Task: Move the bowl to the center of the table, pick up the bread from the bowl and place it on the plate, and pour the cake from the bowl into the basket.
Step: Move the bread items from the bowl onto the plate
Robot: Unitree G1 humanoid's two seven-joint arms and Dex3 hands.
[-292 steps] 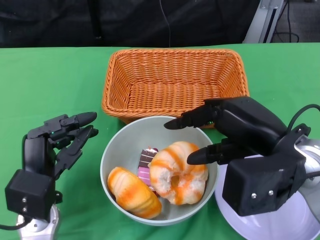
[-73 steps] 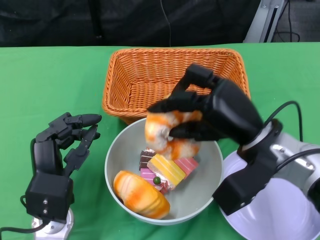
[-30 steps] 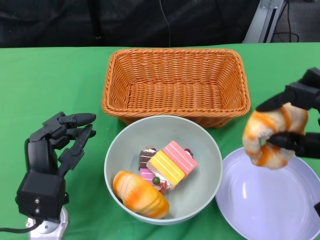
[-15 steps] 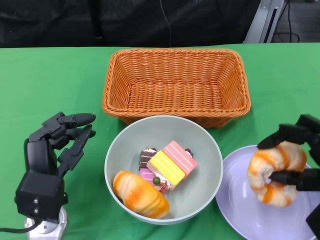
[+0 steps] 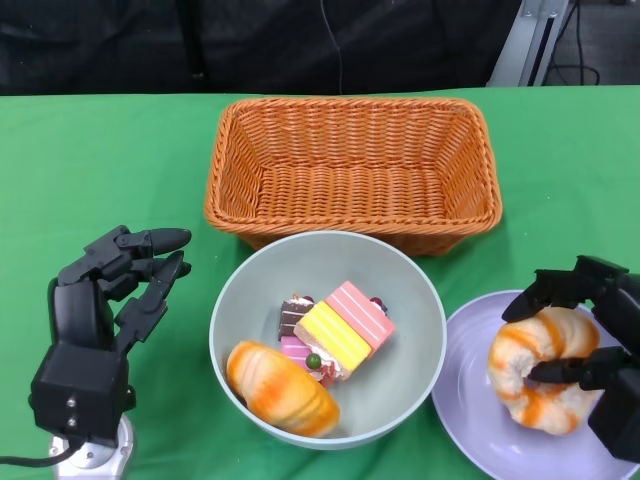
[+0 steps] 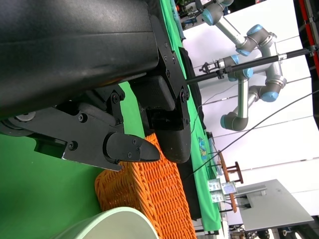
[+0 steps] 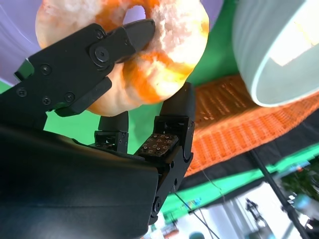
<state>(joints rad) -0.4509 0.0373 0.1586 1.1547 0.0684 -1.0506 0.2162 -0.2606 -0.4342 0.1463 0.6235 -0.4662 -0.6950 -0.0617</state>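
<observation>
Ring bread (image 5: 540,368) sits over the plate (image 5: 470,400), apparently touching it, gripped by the right hand (image 5: 590,345) with fingers wrapped over its rim and through the hole. Bowl (image 5: 420,300) at table centre, just left of the plate, holds one long bread roll (image 5: 280,388) and one cake cluster (image 5: 335,330). Roll's long axis runs diagonally toward the robot; left hand (image 5: 105,300), fingers apart and empty, is nearer it. One basket (image 5: 350,165) behind the bowl.
</observation>
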